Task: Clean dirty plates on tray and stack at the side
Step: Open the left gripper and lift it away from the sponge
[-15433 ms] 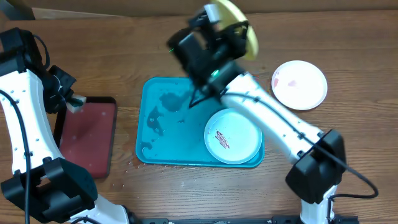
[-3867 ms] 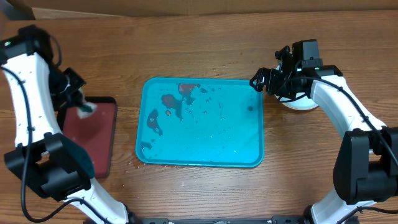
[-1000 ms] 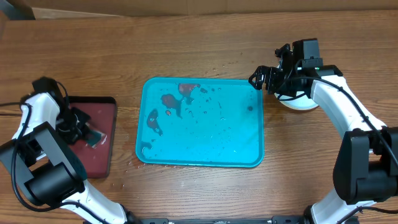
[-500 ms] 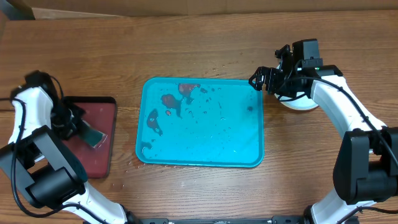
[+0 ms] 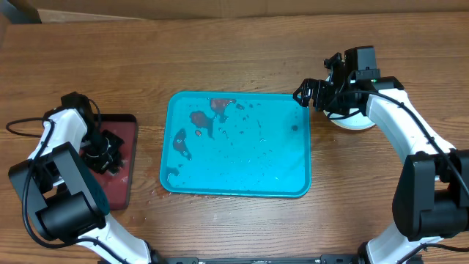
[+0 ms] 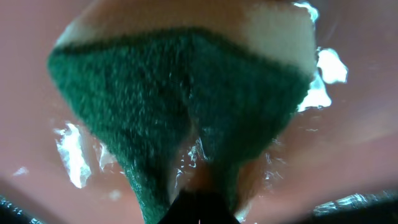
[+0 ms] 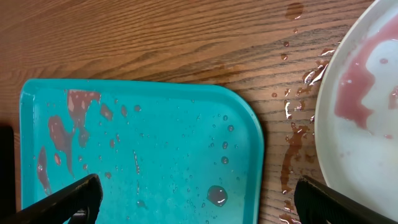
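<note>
The turquoise tray (image 5: 234, 165) lies mid-table, wet, with reddish-brown smears toward its far left; no plates rest on it. Its corner (image 7: 186, 124) fills the right wrist view. A white plate with a pink smear (image 7: 367, 106) sits on the wood just right of that corner. From overhead only a white edge of the plates (image 5: 350, 122) shows under the right arm. My right gripper (image 5: 308, 94) (image 7: 202, 202) hovers open over the tray's far right corner, holding nothing. My left gripper (image 5: 108, 151) (image 6: 202, 208) is shut on a green-and-cream sponge (image 6: 180, 93), pressed onto the small red tray.
The dark red black-rimmed tray (image 5: 110, 187) lies left of the turquoise one; its wet surface (image 6: 367, 118) surrounds the sponge. Water and brownish drips (image 7: 292, 149) mark the wood between tray corner and plate. A cardboard edge (image 5: 132, 15) runs along the table's back.
The left arm has swung and turned over the red tray, so the sponge now sits beneath the gripper. The right arm has come down and opened its gripper.
</note>
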